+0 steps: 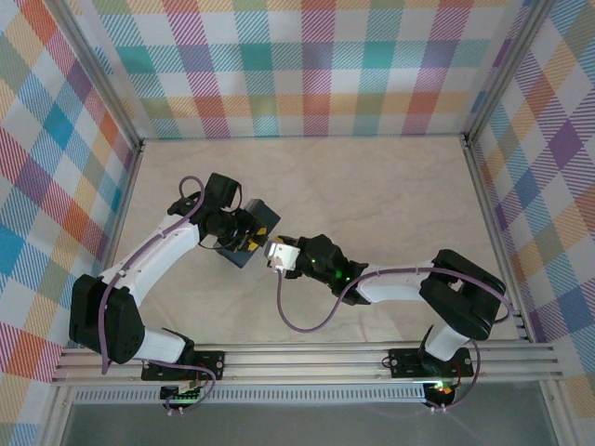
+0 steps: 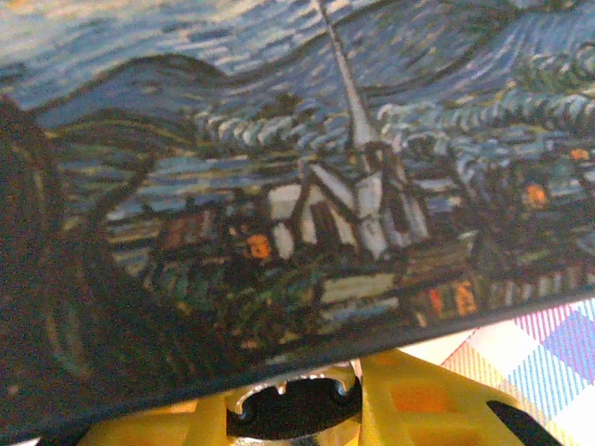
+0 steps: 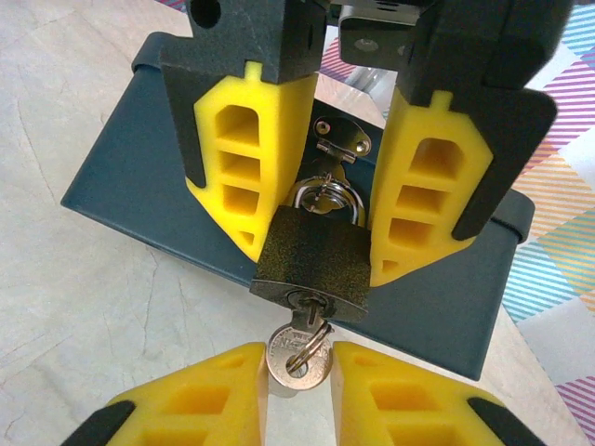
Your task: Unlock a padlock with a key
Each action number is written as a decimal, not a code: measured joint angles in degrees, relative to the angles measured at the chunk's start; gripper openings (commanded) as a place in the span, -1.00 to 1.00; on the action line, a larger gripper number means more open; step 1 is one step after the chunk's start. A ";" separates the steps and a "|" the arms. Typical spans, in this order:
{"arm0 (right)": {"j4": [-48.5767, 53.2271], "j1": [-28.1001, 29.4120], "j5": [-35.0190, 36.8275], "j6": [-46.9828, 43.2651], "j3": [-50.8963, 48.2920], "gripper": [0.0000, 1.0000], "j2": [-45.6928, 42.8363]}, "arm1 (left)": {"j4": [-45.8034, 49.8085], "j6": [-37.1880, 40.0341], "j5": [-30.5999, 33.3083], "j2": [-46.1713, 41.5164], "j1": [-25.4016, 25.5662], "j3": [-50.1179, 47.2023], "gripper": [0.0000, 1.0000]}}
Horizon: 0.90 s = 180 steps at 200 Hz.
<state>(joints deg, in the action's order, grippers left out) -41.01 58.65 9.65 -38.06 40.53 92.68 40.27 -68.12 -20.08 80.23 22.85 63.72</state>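
The padlock (image 3: 311, 265) is seen hanging by its shackle (image 3: 327, 197) from the hasp (image 3: 340, 139) on the front wall of the tin (image 3: 139, 177), which is held up above the table (image 3: 93, 316) left of the middle of the workspace. The left gripper (image 3: 321, 246) is held partly closed, its yellow fingers pressed against the two sides of the padlock body. The lock is judged to be clamped this way so that it cannot swing or twist on the hasp when the key is turned, and so that the keyhole is presented toward the other arm. The key (image 3: 297, 348) is seated in the keyhole on the lock's lower face, with only its round head exposed. The right gripper (image 3: 299, 372) is narrowed around that head with a finger at each side, so the key appears about to be pinched. The approach is made in line with the key's shaft, presumably so that a roll of the wrist can be passed straight into the lock. The shackle appears seated in the body, so the unlocking is judged not yet done; a turn of the key is what is called for once it is pinched, and a slip off the small head is the risk to be guarded against
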 measured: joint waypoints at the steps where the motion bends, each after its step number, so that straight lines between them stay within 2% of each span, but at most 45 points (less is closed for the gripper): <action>1: -0.02 0.00 0.00 -0.02 0.00 -0.61 0.02 | 0.00 0.00 0.00 0.00 0.00 0.00 -0.86; 32: -0.83 0.28 0.92 -0.22 0.24 -0.76 0.96 | -0.04 -0.02 1.05 0.00 0.00 -0.04 -0.87; 79: -1.18 0.57 2.75 0.37 0.63 -0.79 1.46 | -1.11 -0.70 1.90 -0.02 0.02 -0.22 -0.88; 126: 1.01 0.59 3.34 7.26 1.62 -0.89 1.33 | -1.70 -1.46 2.78 -0.02 0.13 -0.37 -0.89; 149: 3.19 0.59 3.17 11.89 1.99 -0.79 0.68 | -2.23 -1.70 2.86 -0.02 0.33 -0.76 -0.89; 180: 3.87 0.59 3.23 14.80 2.14 -0.56 0.55 | -2.84 -1.73 2.75 -0.02 0.52 -1.14 -0.89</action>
<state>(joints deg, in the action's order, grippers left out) -37.15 59.24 12.88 -23.27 42.68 93.23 37.43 -69.84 -17.32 80.20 23.38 62.59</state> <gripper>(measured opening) 0.183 0.289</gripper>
